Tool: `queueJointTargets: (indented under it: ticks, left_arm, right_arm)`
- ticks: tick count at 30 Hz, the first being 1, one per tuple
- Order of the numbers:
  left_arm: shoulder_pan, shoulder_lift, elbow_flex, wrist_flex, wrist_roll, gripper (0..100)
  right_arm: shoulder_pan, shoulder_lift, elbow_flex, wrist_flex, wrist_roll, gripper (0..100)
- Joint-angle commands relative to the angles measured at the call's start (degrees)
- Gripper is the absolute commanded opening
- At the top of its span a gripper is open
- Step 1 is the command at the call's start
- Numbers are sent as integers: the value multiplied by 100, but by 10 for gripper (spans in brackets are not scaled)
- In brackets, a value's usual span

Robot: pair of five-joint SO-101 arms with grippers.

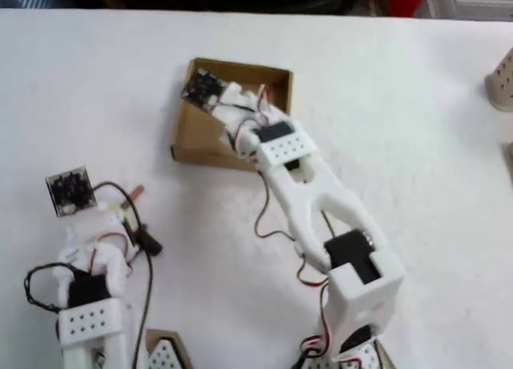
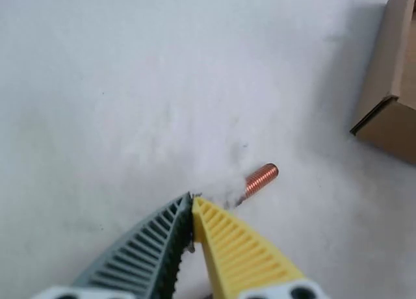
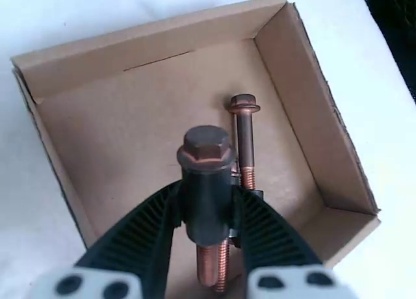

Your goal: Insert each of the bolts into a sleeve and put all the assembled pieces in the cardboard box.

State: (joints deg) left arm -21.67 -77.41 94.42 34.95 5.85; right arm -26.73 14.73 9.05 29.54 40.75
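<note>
My right gripper (image 3: 207, 201) hangs over the open cardboard box (image 3: 156, 58), shut on a dark sleeve (image 3: 205, 211). A copper bolt runs through the sleeve, with its hex head (image 3: 206, 149) above and its threads below. A second copper bolt (image 3: 244, 140) lies on the box floor, its lower end hidden behind my fingers. My left gripper (image 2: 192, 200) is low over the table, its grey and yellow fingers shut with nothing between them. A threaded copper bolt (image 2: 261, 179) lies just beyond its tips. In the high view this bolt (image 1: 137, 194) lies left of the box (image 1: 192, 136).
White table all around. A short dark piece (image 1: 151, 242) lies by the left arm's cable; I cannot tell whether it is a sleeve. A corner of the box (image 2: 390, 110) stands past the loose bolt. A pale perforated object (image 1: 501, 84) sits at the far right edge.
</note>
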Motion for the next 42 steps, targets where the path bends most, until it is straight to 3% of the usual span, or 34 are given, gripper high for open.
queueJointTargets:
  ticks: [1,14,25,28,32,38,42]
  left_arm:
    - [-40,-57,-53,-141,-70,23]
    - [-48,-57,-53,-141,-70,23]
    - [-136,-57,-70,-132,-62,23]
    - [-479,-57,-220,-132,-70,23]
    - [-1420,-57,-571,-88,-70,23]
    - [-2993,-31,-765,-123,-273,24]
    - [-3547,-22,-1134,-88,-466,24]
  right_arm:
    - [154,-84,-220,-110,62,101]
    - [127,-338,167,-57,62,106]
    - [-523,-2316,1011,1780,9,105]
    - [-954,-3073,1574,2220,9,105]
    - [-1604,-4057,2479,2448,0,105]
    - [-2334,-4989,3508,2149,0,106]
    - [-2519,-5042,3771,1763,-132,108]
